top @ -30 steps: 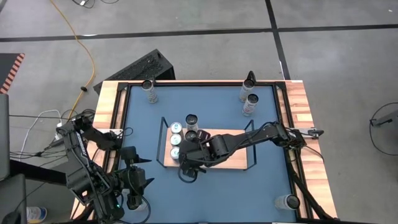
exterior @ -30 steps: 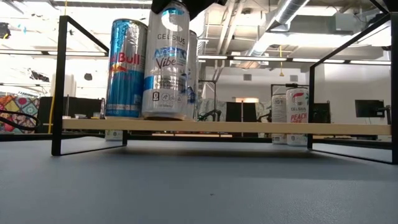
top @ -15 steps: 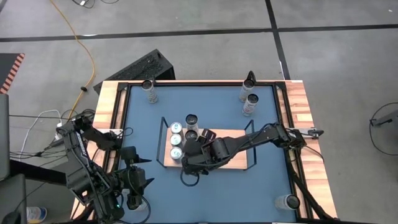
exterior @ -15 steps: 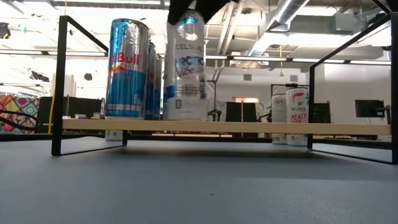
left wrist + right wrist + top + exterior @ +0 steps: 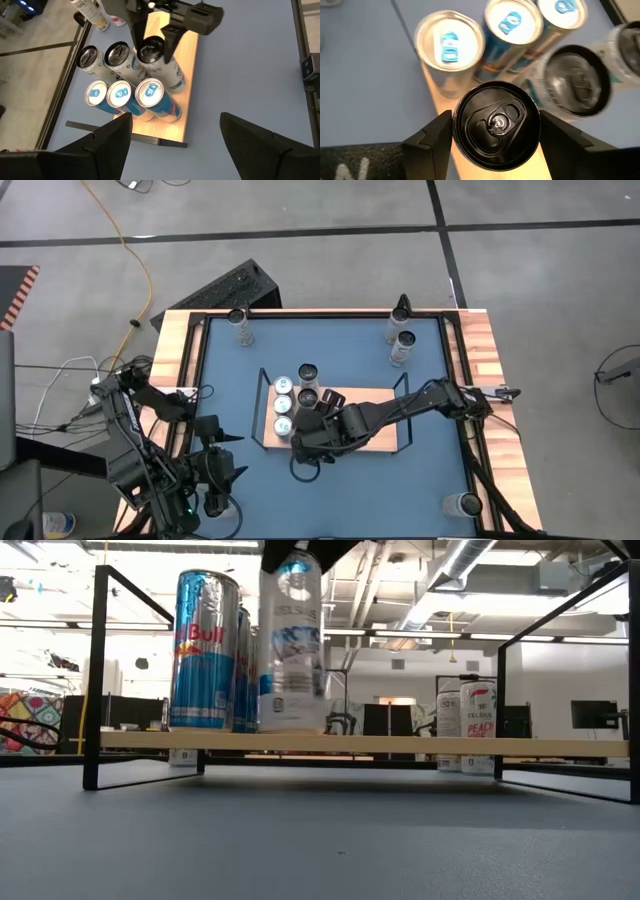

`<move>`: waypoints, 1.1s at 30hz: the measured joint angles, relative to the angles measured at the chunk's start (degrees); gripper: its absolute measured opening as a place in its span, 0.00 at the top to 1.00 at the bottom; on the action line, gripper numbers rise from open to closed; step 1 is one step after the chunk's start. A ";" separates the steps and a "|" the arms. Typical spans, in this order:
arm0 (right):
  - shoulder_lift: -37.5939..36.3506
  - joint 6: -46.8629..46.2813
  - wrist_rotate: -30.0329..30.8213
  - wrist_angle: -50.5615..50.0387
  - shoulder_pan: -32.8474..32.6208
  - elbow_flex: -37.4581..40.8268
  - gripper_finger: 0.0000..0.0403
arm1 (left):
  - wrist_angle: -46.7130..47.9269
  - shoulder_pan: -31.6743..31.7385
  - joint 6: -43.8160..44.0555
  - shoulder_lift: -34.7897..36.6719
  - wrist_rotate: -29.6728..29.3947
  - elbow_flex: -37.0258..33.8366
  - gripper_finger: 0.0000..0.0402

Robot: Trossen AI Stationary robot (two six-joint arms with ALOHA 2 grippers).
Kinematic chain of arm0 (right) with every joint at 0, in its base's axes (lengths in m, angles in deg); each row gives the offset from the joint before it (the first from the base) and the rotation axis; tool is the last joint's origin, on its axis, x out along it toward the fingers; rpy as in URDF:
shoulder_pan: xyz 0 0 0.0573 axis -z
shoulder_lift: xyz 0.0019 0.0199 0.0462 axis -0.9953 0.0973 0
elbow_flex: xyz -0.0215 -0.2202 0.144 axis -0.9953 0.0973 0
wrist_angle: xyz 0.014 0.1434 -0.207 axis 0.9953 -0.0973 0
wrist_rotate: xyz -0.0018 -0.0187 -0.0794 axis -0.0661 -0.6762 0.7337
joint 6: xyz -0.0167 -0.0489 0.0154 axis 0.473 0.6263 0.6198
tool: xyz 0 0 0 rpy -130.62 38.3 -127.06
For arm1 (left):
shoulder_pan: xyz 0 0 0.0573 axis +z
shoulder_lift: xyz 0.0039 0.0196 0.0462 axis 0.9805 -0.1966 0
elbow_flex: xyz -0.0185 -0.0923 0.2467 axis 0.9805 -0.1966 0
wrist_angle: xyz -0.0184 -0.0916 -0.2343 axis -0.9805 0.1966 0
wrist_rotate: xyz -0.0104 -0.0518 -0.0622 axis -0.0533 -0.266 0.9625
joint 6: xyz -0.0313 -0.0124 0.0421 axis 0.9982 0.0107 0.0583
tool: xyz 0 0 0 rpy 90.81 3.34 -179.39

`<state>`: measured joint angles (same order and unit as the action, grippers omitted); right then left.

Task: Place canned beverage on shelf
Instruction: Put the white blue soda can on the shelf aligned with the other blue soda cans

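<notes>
Resting at the table's near left corner, the left gripper (image 5: pixel 215 502) hangs above the blue tabletop (image 5: pixel 230 370) with its fingers (image 5: pixel 107 137) spread wide and nothing between them. Toward the middle sits the shelf (image 5: pixel 385 432), a light wooden board in a black wire frame, and its left end carries a cluster of standing cans: three blue-topped cans (image 5: pixel 120 93) in a row, with two black-topped ones (image 5: pixel 117 53) just to the right of them. Beside that cluster, the right gripper (image 5: pixel 312 418) reaches in across the board and clasps a white, black-lidded can (image 5: pixel 291 640) near its top, its fingers (image 5: pixel 427 140) pressed against either side of the lid. From table height, this can looks slightly tilted, its base at or just above the board, next to the blue cans. More cans (image 5: pixel 403 345) stand on the tabletop near the corners, well apart from the shelf.
</notes>
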<state>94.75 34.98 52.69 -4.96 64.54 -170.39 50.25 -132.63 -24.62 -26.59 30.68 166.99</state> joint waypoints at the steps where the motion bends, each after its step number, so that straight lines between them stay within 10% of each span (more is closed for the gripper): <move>1: 0.02 0.35 -0.11 0.40 -0.04 0.01 0.39 | 0.00 0.02 -0.02 0.00 0.00 0.00 0.29; 33: 0.02 1.16 -0.24 2.11 -0.12 0.00 0.23 | 0.00 0.02 -0.43 0.00 0.00 0.00 0.29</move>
<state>94.77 36.14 52.45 -2.85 64.42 -170.39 50.25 -132.61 -25.05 -26.59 30.68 166.99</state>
